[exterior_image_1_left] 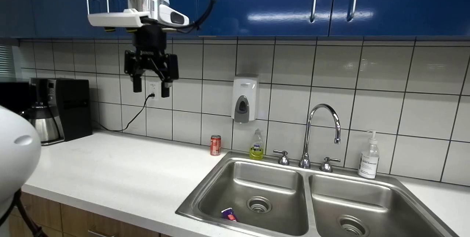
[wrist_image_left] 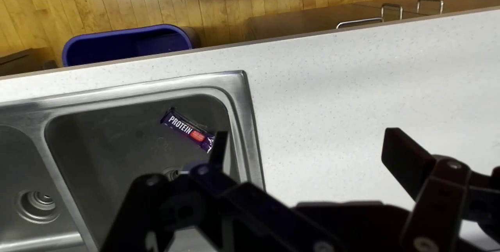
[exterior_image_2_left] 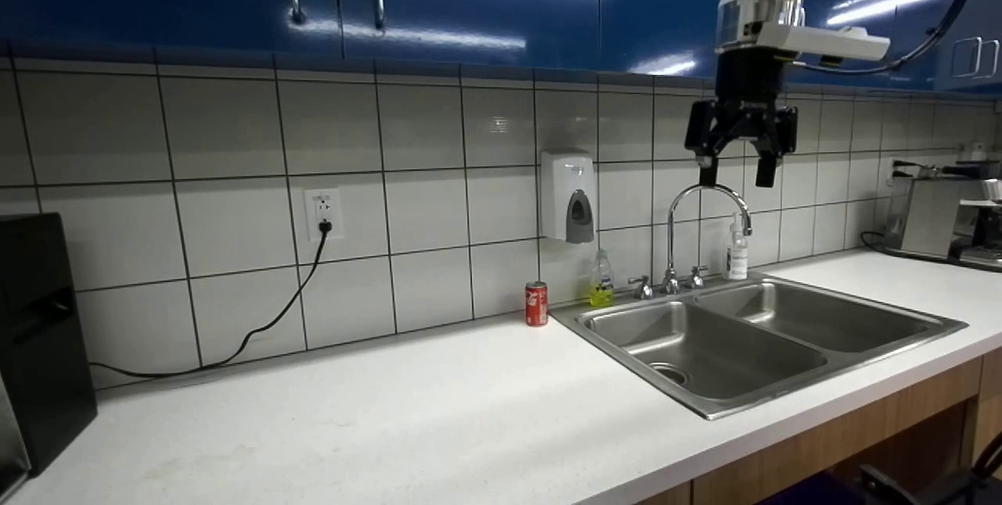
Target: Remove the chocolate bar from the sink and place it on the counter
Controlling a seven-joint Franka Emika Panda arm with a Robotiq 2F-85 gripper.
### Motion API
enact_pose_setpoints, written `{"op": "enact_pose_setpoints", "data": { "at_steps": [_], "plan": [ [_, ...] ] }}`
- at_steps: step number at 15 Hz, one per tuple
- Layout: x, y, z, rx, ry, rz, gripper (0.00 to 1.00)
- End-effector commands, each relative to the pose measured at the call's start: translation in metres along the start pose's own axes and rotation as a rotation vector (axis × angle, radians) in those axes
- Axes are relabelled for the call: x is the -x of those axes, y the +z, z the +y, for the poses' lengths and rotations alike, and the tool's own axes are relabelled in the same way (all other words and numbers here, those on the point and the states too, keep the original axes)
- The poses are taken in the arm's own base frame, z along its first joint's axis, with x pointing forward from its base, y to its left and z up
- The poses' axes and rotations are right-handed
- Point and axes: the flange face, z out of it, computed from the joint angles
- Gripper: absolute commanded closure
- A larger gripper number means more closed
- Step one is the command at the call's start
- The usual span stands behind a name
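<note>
The chocolate bar (exterior_image_1_left: 229,214) is a slim purple wrapped bar with a red patch. It lies in one basin of the steel sink (exterior_image_1_left: 307,196), near the basin's front corner. In the wrist view the bar (wrist_image_left: 186,129) reads "PROTEIN", and the left finger's tip comes close to its end in the picture. In an exterior view the sink (exterior_image_2_left: 642,370) shows but its wall hides the bar. The off-white counter (exterior_image_1_left: 125,171) runs beside the sink. My gripper (exterior_image_1_left: 151,89) is open and empty, high above the counter; it also shows open in the wrist view (wrist_image_left: 306,138).
A red can (exterior_image_1_left: 215,145) and a dish soap bottle (exterior_image_1_left: 256,146) stand at the sink's back corner. The chrome faucet (exterior_image_1_left: 306,134) arches over the sink. A wall dispenser (exterior_image_1_left: 245,99) and blue cabinets (exterior_image_1_left: 264,9) are behind. A coffee maker (exterior_image_1_left: 44,119) stands at the counter's end.
</note>
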Motion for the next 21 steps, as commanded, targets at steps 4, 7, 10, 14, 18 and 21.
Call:
{"op": "enact_pose_setpoints", "data": {
  "at_steps": [4,7,10,14,18,21],
  "plan": [
    [-0.044,0.040,0.074,0.020,0.086,0.018,0.00],
    [-0.058,0.064,0.100,0.018,0.132,0.011,0.00],
    [-0.070,0.090,0.123,0.019,0.175,0.000,0.00],
    [-0.091,0.127,0.147,0.029,0.216,-0.014,0.00],
    [-0.113,0.164,0.163,0.046,0.246,-0.023,0.00],
    [-0.124,0.192,0.181,0.054,0.284,-0.035,0.00]
  ]
}}
